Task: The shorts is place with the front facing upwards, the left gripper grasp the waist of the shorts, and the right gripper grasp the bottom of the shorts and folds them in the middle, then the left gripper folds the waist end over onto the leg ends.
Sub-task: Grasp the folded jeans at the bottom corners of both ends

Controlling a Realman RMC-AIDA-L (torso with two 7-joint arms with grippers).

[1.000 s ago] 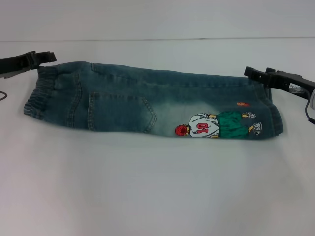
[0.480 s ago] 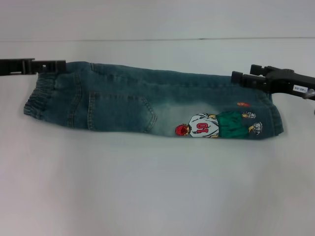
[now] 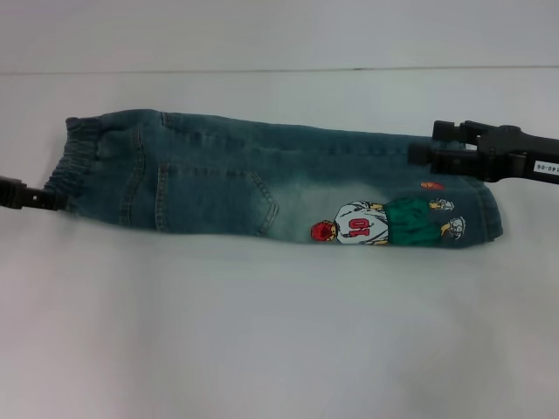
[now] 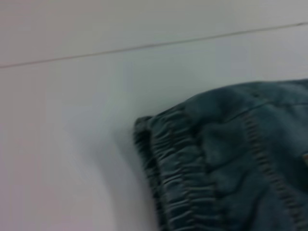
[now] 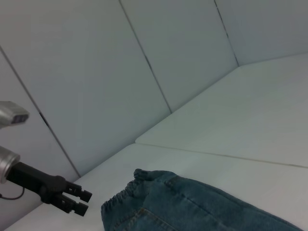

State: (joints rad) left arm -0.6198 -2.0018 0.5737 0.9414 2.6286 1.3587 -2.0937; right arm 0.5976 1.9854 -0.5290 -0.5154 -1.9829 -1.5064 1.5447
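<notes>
On a plain white table point(image 3: 279, 349), the shorts point(image 3: 262, 183) lie flat and already doubled lengthwise into one long strip running left to right. The waist point(image 3: 74, 166), a puckered elastic band, forms the left end. The leg ends point(image 3: 480, 205), with straight stitched hems, form the right end, and a cartoon basketball player print point(image 3: 384, 223) sits just inside them, facing up. This layout suits the remaining fold, where the waist end is carried over onto the leg ends.

The left gripper point(image 3: 39, 199) reaches in from the left edge, low over the table, its tip at the near corner of the waist, touching or just beside the cloth. This looks like an approach to take hold of the waist. Whether its fingers are open or closed cannot be told from the head view. In the right wrist view the same gripper point(image 5: 76, 201) appears farther off, beside the waist, with its two fingers fully parted and nothing between them.

The right gripper point(image 3: 424, 142), black with a small white label, hovers over the far edge of the shorts near the leg ends. Its two fingers are fully apart, holding nothing visible, though contact with the denim beneath cannot be told. It may be placed there to steady that end.

The left wrist view shows the gathered waist close up, lying on the table, with no fingers in sight.
</notes>
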